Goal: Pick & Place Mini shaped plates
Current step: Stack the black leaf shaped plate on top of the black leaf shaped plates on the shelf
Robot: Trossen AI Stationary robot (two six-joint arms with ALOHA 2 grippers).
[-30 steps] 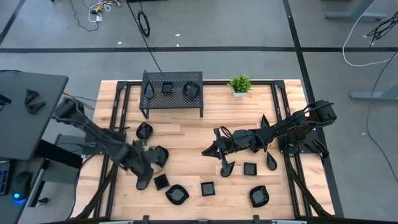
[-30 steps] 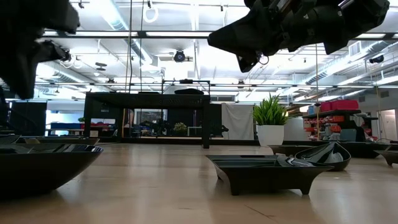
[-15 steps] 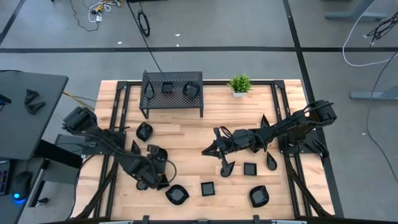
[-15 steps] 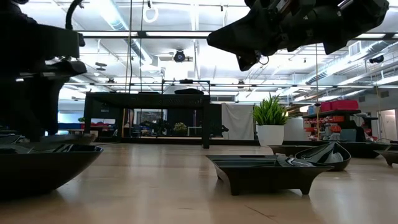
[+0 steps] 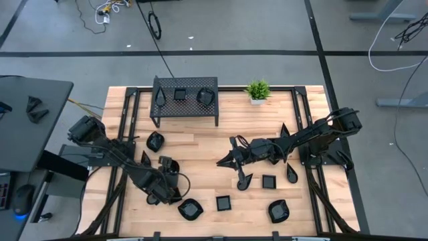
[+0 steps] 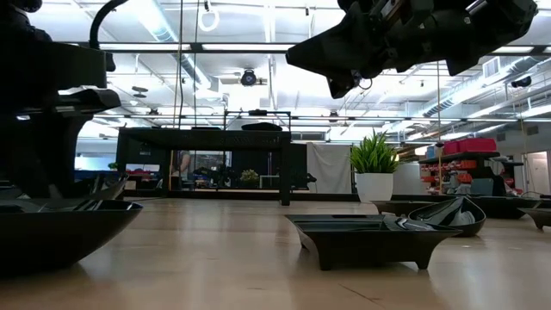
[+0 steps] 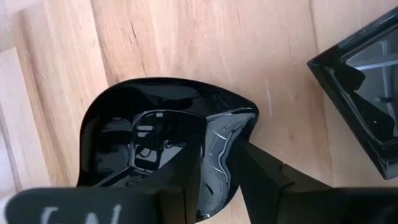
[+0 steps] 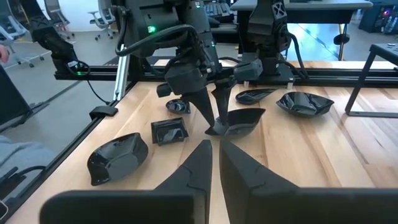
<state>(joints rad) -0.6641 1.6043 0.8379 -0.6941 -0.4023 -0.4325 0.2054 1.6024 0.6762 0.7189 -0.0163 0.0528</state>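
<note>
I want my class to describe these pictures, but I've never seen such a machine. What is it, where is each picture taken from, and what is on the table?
It is a robot with two dark arms, each ending in a two-finger gripper. One picture looks straight down, one looks level across the tabletop, and two come from cameras on the wrists. On the wooden table lie small glossy black plates, a perforated black rack with three plates on top, and a potted plant. The left gripper is open, its fingers either side of the rim of a rounded plate resting on the wood. The right gripper hovers mid-table, fingers together, holding nothing.
</note>
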